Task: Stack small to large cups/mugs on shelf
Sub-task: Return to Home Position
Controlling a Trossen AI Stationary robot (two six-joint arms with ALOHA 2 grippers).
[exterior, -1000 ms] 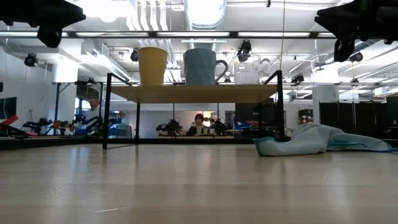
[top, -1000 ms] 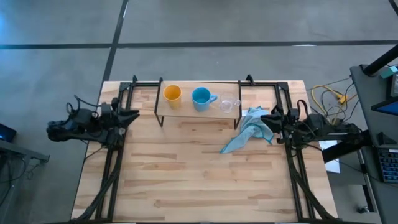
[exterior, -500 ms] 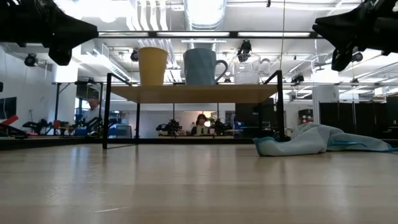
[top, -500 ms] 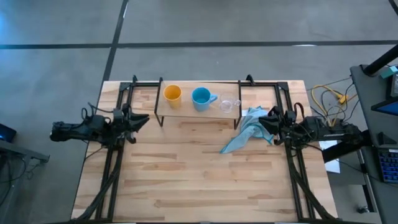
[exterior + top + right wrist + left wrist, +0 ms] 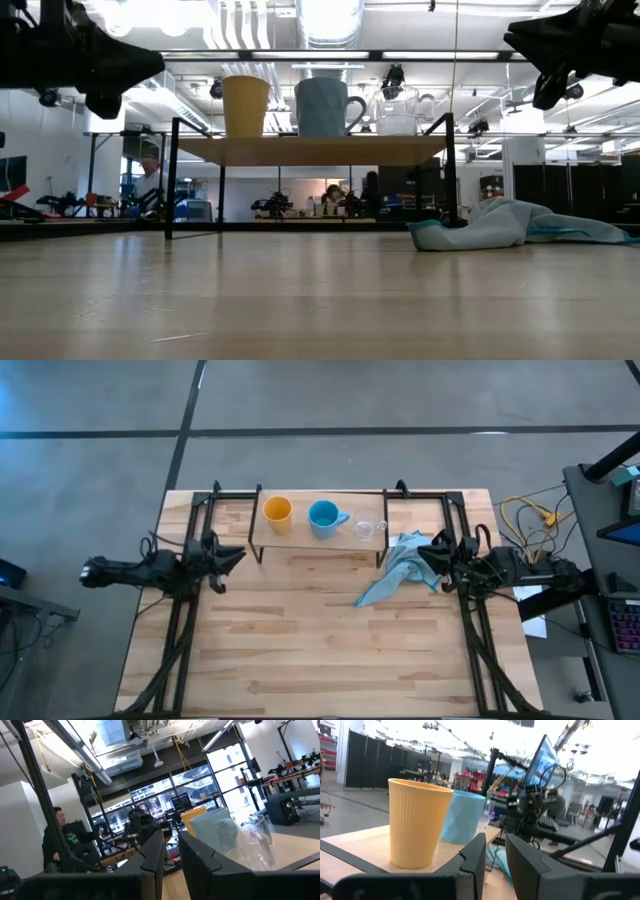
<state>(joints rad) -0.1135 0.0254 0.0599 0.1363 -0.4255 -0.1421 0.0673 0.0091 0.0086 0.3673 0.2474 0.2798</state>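
Observation:
The shelf point(image 5: 300, 540) stands at the table's far side on thin black legs. On its board stand, from left to right, the orange-yellow cup point(image 5: 277, 511), the light blue mug point(image 5: 323, 515) with its handle to the right, and the clear cup point(image 5: 368, 528); all three are upright on their bases. My left gripper point(image 5: 238, 552) hovers just left of the shelf, level with the cups point(image 5: 150, 68), with a narrow gap between its fingers point(image 5: 495, 840). My right gripper point(image 5: 424, 550) hovers right of the shelf above the cloth, its fingers also slightly apart point(image 5: 171, 837).
A light blue cloth point(image 5: 400, 570) lies crumpled on the table between the shelf's right legs and my right arm. Black frame rails point(image 5: 190, 610) run along both table sides. The near half of the tabletop point(image 5: 320, 650) is bare wood. People show in the room beyond.
My left gripper has moved toward the table's right, closing on the shelf's left end, and has come a little lower in the low view. The cups, the shelf and the cloth have stayed where they were.

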